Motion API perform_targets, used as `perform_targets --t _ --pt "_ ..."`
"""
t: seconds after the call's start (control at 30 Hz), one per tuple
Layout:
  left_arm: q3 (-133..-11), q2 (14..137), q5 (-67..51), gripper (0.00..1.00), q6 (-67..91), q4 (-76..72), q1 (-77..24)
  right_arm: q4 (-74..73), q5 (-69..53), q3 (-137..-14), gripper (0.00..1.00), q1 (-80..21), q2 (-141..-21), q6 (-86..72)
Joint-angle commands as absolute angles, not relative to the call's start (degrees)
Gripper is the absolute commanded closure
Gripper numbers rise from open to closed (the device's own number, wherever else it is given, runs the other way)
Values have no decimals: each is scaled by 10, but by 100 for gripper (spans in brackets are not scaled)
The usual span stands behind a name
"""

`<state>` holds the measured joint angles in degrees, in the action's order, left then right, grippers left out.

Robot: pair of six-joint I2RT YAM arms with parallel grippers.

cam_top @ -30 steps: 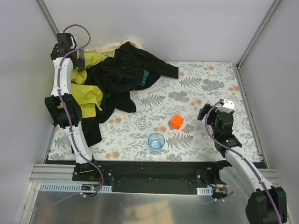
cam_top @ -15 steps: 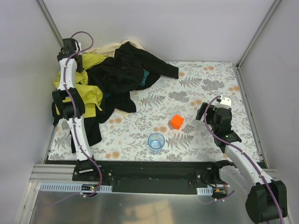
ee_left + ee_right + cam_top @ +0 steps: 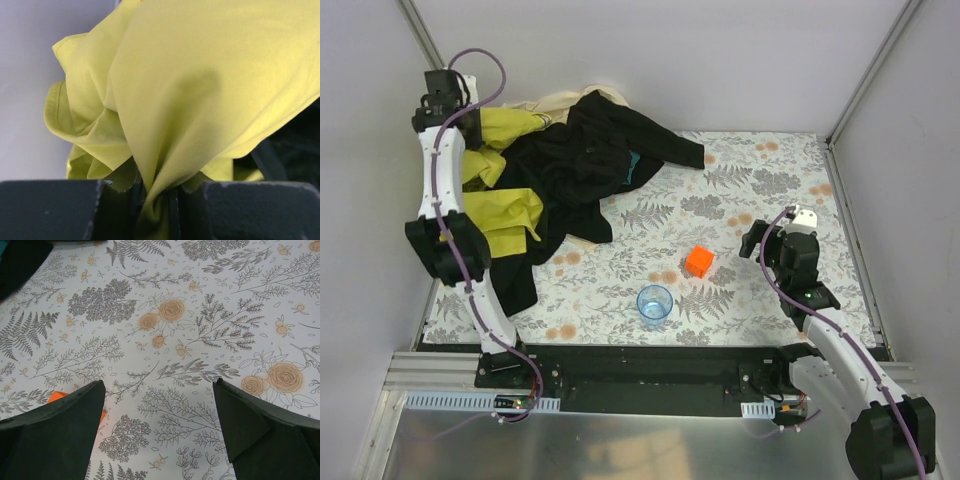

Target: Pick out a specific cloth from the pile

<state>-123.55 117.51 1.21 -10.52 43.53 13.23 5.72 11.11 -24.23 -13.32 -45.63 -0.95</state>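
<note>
At the left hand (image 3: 155,200): fingers squeezed together on a thin, bunched fold of the cloth (image 3: 200,90), close to the left wall.
Cloth from that hand: bright yellow. It fans out from the pinch, and its lower folds lie beneath the hand and back toward the arm's base, touching black fabric.
Slip risk: only a narrow gather sits between the fingers, so as more weight comes onto it the fold could slide out.
Drag risk: the pile (image 3: 580,160), just right of the hand, lays black cloth over the yellow's edge — a straight pull could haul those garments along instead of freeing one piece.
Snag risk: the left arm's own links cross in front of the yellow folds, which could catch on them.
Hidden near the left hand: no button, pocket seam or striped hem shows, and how much yellow lies under the black cannot be told.
Right hand (image 3: 159,425): fingers apart with nothing between them, over bare patterned counter (image 3: 170,315), well apart from the pile.
Hidden near the right hand: the orange block (image 3: 57,396) shows only as a sliver behind one finger — most of it is covered.
</note>
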Motion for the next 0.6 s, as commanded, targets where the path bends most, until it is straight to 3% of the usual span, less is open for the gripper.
perform_targets --t 0.0,0.23,0.37,0.57 --pt "-1216 992 -18 100 -120 435 137 72 90 -273 1 -131 -444 -4" --pt "-1323 909 -25 100 -151 518 138 74 67 -277 1 -131 -431 12" --pt "-1411 863 -78 100 -164 573 132 73 54 -273 1 -131 -415 17" --pt "-1398 757 -218 100 -114 612 104 83 43 -267 1 -132 -402 18"
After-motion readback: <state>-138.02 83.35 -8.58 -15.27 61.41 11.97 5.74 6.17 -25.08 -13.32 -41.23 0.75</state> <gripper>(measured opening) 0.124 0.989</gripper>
